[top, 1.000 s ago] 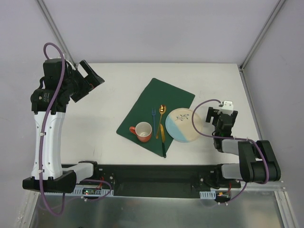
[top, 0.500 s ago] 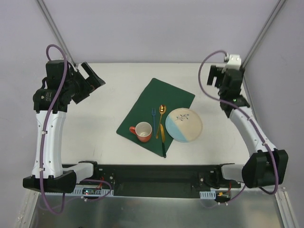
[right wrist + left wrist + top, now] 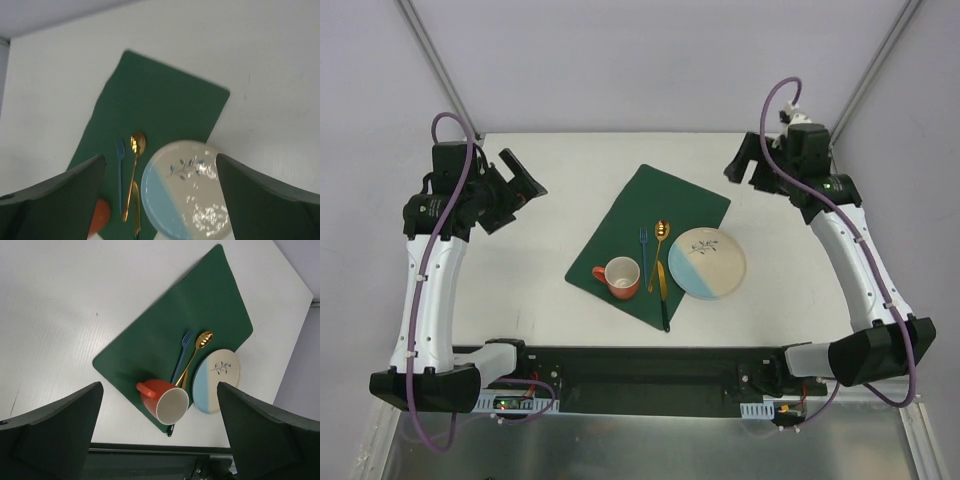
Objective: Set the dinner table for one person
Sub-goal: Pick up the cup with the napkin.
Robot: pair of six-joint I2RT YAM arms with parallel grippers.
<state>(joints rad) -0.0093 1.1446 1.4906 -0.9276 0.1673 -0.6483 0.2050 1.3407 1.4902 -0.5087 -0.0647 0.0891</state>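
The white dinner table (image 3: 545,270) carries a dark green placemat (image 3: 655,210) lying at an angle. On the mat are an orange mug (image 3: 620,277), a blue fork (image 3: 643,248), a gold spoon (image 3: 660,245) and a gold knife (image 3: 661,285) with a dark handle. A cream and blue plate (image 3: 706,263) overlaps the mat's right edge. My left gripper (image 3: 520,176) hangs high over the far left, open and empty. My right gripper (image 3: 744,166) hangs high over the far right, open and empty. The mug (image 3: 164,401) and the plate (image 3: 186,192) show between the open fingers in the wrist views.
Bare white tabletop (image 3: 790,280) lies left and right of the mat. Grey walls and slanted frame posts (image 3: 435,70) close in the far corners. The black base rail (image 3: 640,365) runs along the near edge.
My right arm unfolded from the near right of the table and rose to the far right, turning toward the mat. My left gripper shifted slightly right and lower.
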